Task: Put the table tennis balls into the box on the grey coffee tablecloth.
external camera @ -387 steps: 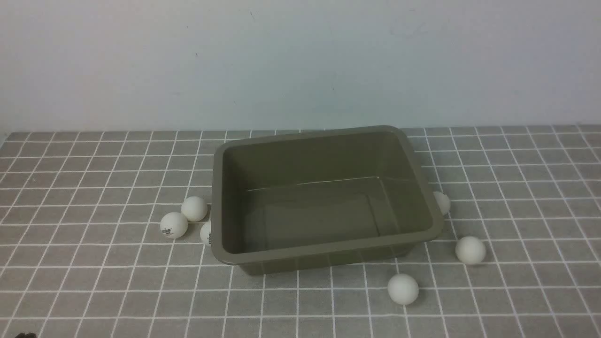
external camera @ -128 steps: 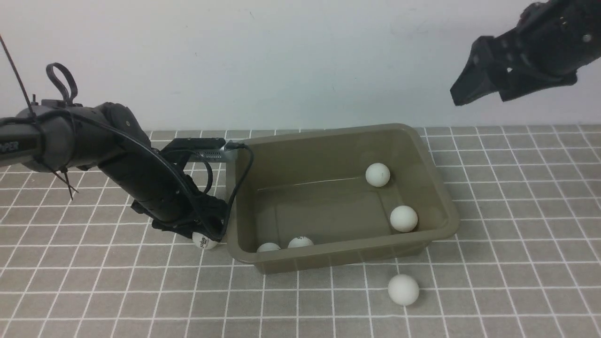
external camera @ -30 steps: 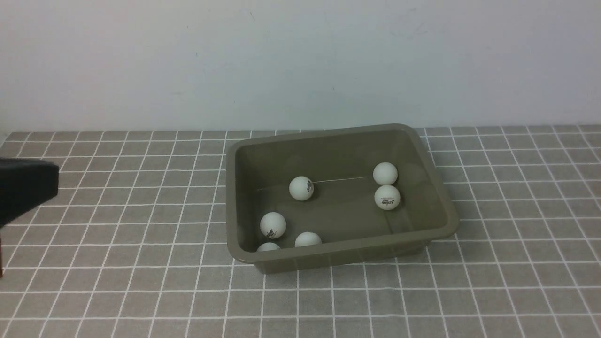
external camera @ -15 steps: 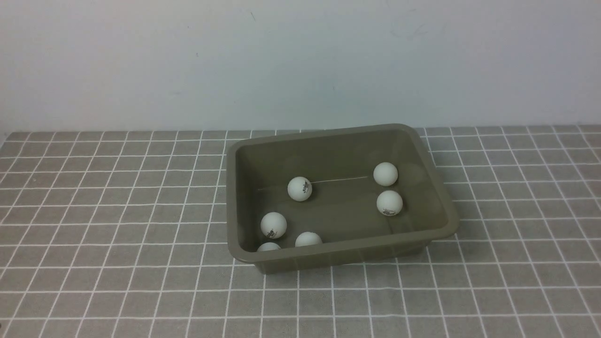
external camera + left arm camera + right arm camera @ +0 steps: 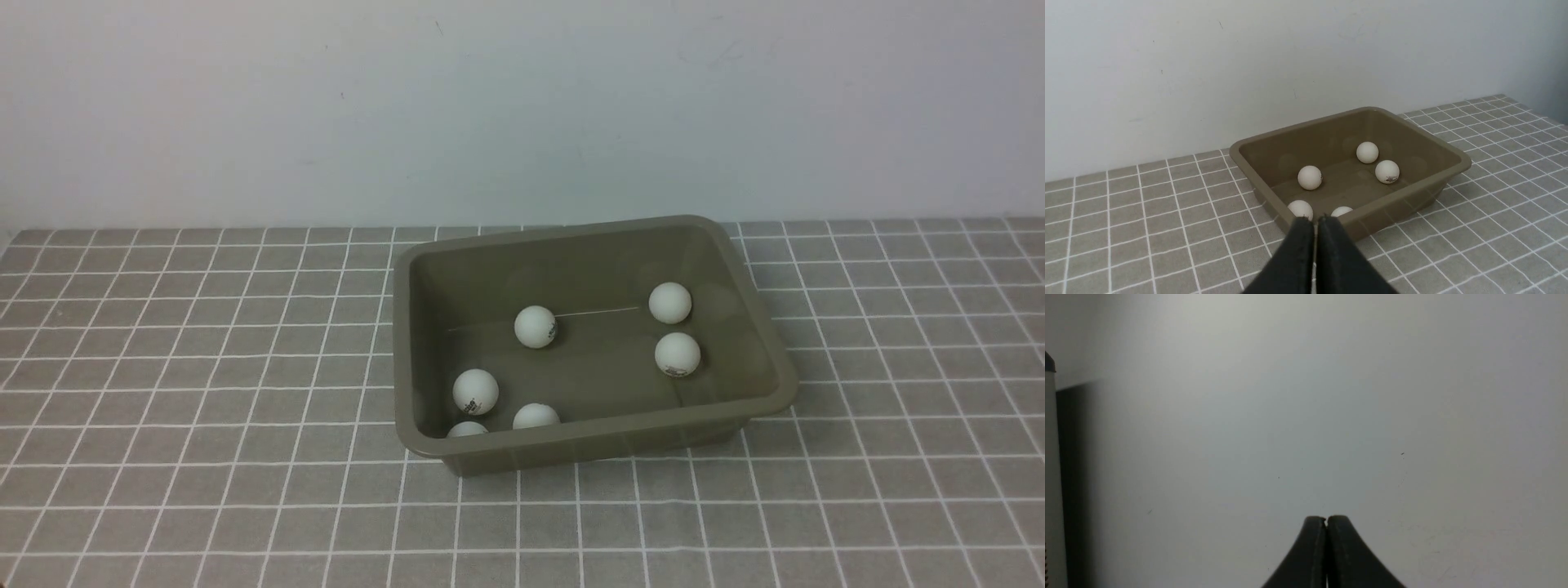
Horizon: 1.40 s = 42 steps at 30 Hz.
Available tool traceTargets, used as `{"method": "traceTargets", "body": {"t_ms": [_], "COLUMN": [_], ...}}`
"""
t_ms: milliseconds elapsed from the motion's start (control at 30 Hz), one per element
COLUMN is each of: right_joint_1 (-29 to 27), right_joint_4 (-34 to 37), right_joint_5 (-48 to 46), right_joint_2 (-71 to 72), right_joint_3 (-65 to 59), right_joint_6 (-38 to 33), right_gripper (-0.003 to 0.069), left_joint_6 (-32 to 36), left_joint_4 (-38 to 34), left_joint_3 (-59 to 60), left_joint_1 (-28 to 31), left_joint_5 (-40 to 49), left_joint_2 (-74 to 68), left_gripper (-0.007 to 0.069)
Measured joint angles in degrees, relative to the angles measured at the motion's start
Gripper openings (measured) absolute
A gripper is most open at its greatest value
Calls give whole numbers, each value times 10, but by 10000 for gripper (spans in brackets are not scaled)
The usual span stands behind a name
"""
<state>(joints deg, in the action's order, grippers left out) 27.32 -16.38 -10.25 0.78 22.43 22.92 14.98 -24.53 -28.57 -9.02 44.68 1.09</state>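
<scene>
The olive-green box [image 5: 759, 327] [image 5: 1457, 157] stands on the grey coffee tablecloth [image 5: 204, 367] [image 5: 1167, 228] near its middle. Several white table tennis balls lie inside it: one [image 5: 535, 327] mid-floor, two [image 5: 670, 302] [image 5: 677, 354] by the right wall, one [image 5: 475, 391] at the front left, and two [image 5: 535, 416] [image 5: 466, 429] half hidden behind the front wall. No ball shows on the cloth. Neither arm appears in the front view. My left gripper [image 5: 1315, 218] is shut and empty, back from the box's near wall. My right gripper [image 5: 1326, 517] is shut and empty, facing the bare wall.
A pale wall [image 5: 522, 106] rises right behind the cloth. In the right wrist view a dark upright edge [image 5: 1053, 477] stands at one side.
The last of the left arm has left the front view. The mid-floor ball rolled a little to the right, and the ball by the right wall drifted slightly toward the front.
</scene>
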Motion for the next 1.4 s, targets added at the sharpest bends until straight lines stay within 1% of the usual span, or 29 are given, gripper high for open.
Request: {"method": "traceTargets", "body": {"t_ms": [100, 200, 300, 367, 400, 433, 533, 700, 1400], "right_joint_1": [0, 0, 0, 0, 0, 0, 0, 0, 0], "right_joint_4": [0, 0, 0, 0, 0, 0, 0, 0, 0], "right_joint_5": [0, 0, 0, 0, 0, 0, -1, -1, -1], "right_joint_2": [0, 0, 0, 0, 0, 0, 0, 0, 0], "right_joint_3": [0, 0, 0, 0, 0, 0, 0, 0, 0], "right_joint_6": [0, 0, 0, 0, 0, 0, 2, 11, 13], "right_gripper": [-13, -13, -13, -13, -13, -13, -13, -15, -15], "left_joint_6": [1, 0, -18, -27, -45, -53, -81, -104, -106], "left_joint_4": [6, 39, 107, 128, 161, 179, 209, 217, 217], "left_joint_3": [3, 28, 85, 107, 145, 168, 228, 297, 299], "left_joint_1": [0, 7, 35, 47, 64, 73, 87, 89, 78], "left_joint_5": [-7, -46, -91, -104, -125, -134, -166, -223, -228], "left_joint_2": [0, 0, 0, 0, 0, 0, 0, 0, 0], "left_gripper": [-5, -5, -5, -5, -5, -5, -5, -5, -5]}}
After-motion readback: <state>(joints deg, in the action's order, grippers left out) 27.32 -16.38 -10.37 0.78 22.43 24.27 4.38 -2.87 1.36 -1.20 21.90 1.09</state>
